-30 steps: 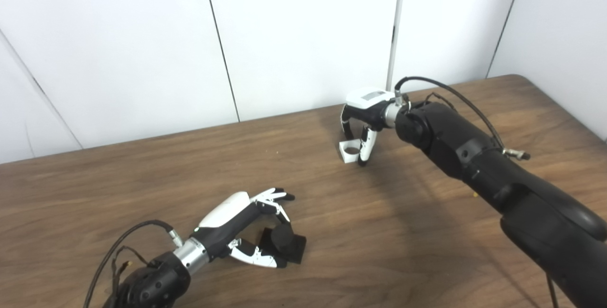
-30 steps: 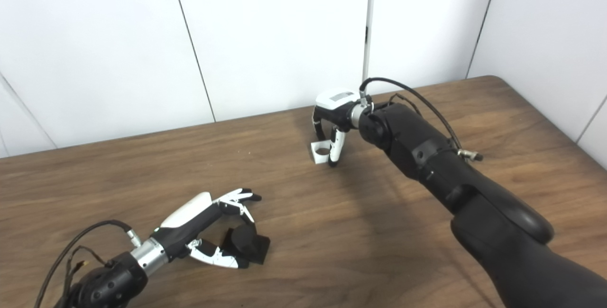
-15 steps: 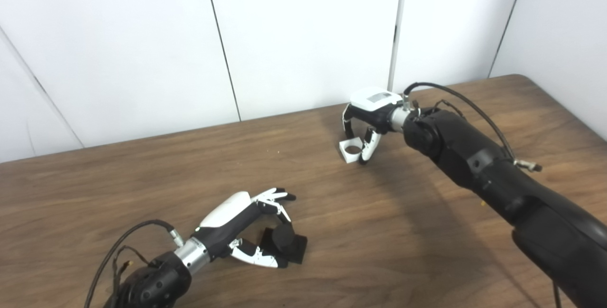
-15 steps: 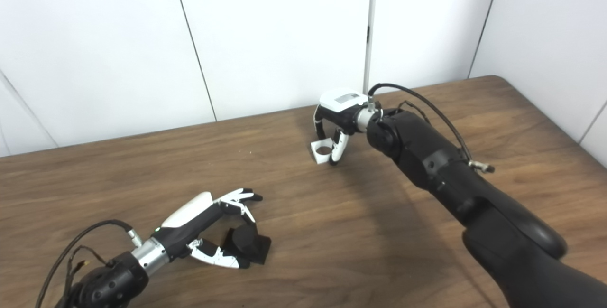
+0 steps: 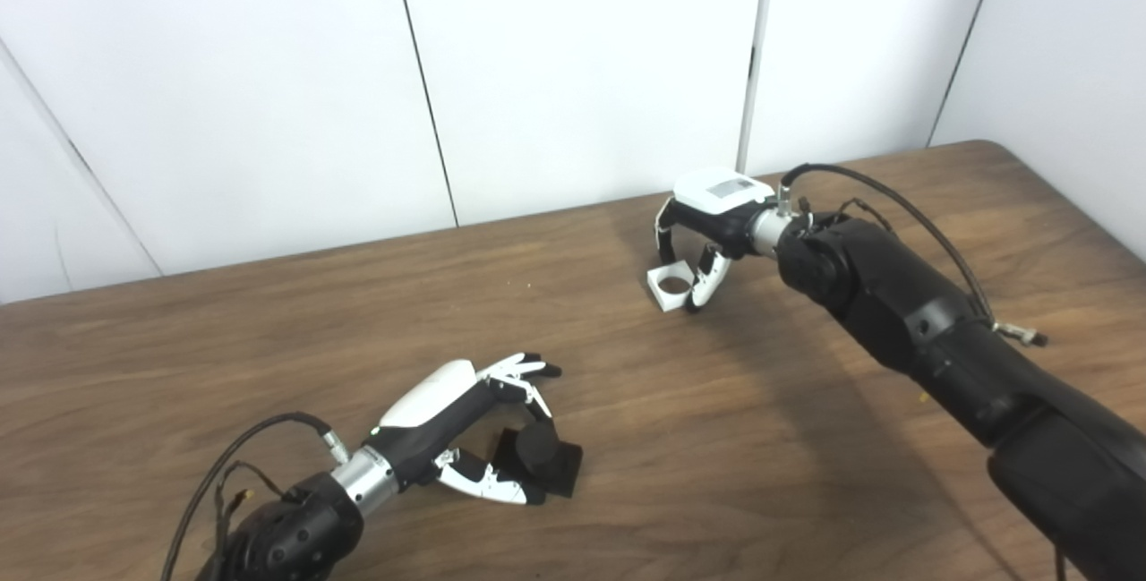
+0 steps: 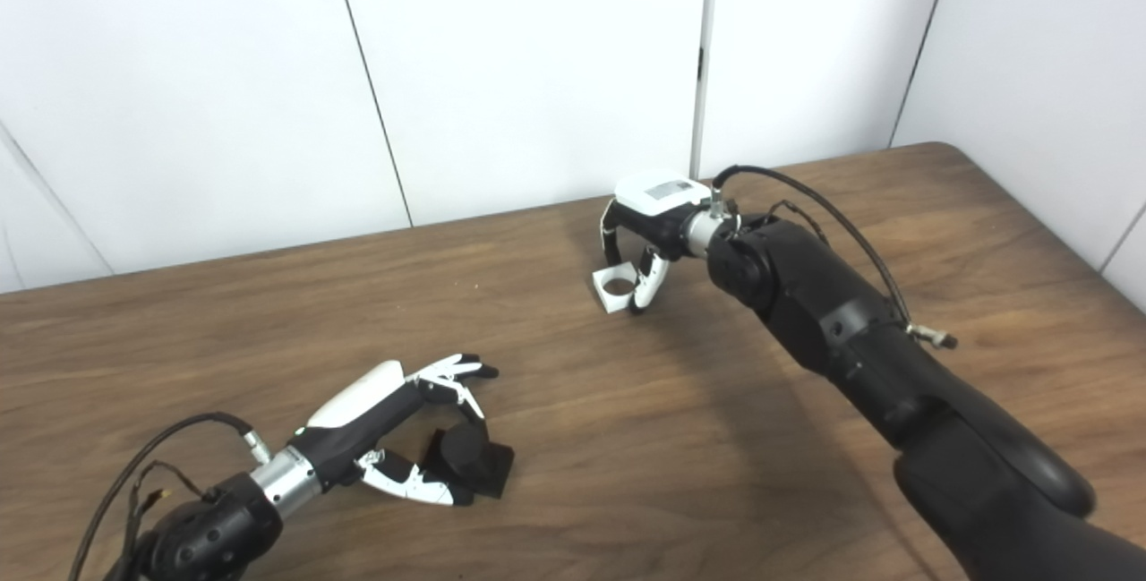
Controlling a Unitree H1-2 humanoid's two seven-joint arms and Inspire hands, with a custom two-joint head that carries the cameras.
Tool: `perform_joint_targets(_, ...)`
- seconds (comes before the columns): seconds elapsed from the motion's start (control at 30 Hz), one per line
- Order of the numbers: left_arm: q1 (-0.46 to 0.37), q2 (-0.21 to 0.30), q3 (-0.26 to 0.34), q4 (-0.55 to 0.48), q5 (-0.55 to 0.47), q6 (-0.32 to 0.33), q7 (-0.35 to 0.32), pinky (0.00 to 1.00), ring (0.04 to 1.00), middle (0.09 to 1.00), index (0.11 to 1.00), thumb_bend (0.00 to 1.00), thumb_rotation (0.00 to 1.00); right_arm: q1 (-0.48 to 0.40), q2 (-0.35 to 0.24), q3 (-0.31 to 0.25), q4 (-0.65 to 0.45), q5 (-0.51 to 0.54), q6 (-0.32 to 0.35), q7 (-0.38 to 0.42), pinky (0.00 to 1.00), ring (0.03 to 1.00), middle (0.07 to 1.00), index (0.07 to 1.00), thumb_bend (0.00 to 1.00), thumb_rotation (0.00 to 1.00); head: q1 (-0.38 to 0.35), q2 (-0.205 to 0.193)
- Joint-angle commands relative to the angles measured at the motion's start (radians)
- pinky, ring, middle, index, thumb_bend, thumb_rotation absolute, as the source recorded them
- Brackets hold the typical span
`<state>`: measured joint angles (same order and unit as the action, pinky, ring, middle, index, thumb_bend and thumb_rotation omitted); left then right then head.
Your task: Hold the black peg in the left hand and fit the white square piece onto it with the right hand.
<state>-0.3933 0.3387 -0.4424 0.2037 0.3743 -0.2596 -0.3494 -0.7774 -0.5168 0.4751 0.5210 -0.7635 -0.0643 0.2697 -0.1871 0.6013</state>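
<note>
Matt black peg (image 5: 535,451); wood-grain table (image 5: 716,438), smooth.

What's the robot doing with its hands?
It's getting ready to put two parts together. Its left hand is curled around a black peg down on the table. Its right hand is reaching farther back, with fingers around a white square piece that has a round hole. Both parts look like they are on the table, far apart.
</note>
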Motion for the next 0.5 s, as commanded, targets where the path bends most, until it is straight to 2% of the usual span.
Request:
perform_joint_targets(0.0,0.024,0.028,-0.023,0.055,0.047,0.041,-0.046,0.92,0.977,0.912,0.494,0.51,0.08,-0.049,-0.036,-0.026,-0.058,0.006,-0.03,-0.009,0.83,0.867,0.79,0.483,0.51,0.14,-0.001,0.001)
perform_joint_targets(0.47,0.017,0.027,-0.025,0.06,0.05,0.044,-0.046,0.91,0.974,0.91,0.494,0.51,0.08,-0.034,-0.043,-0.069,-0.164,0.024,-0.056,0.03,0.81,0.858,0.781,0.481,0.51,0.14,0.003,0.003)
